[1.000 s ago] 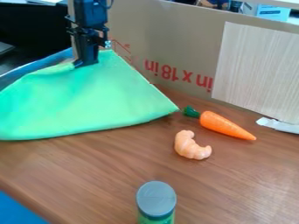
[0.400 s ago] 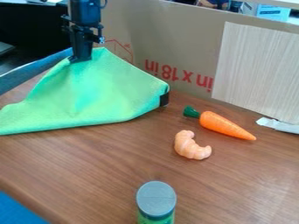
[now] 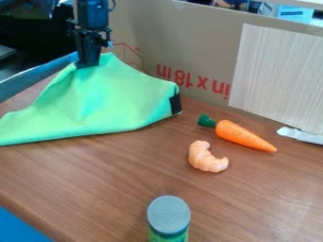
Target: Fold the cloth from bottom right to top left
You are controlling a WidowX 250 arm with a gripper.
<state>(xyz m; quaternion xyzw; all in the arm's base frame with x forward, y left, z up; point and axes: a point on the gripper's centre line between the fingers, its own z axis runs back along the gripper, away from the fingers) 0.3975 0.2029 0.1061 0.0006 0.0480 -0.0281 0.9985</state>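
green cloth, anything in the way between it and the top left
Nothing visible does. The gripper holds the cloth by its raised upper end, and the toy carrot, toy croissant and lidded bottle are right of the cloth or nearer the camera, away from the top left.

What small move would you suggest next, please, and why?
I would probably lower the end effector a little, to lay the fold down. It seems to hold the green cloth in a raised peak at the upper left, with the near edge lying low along the wooden table.
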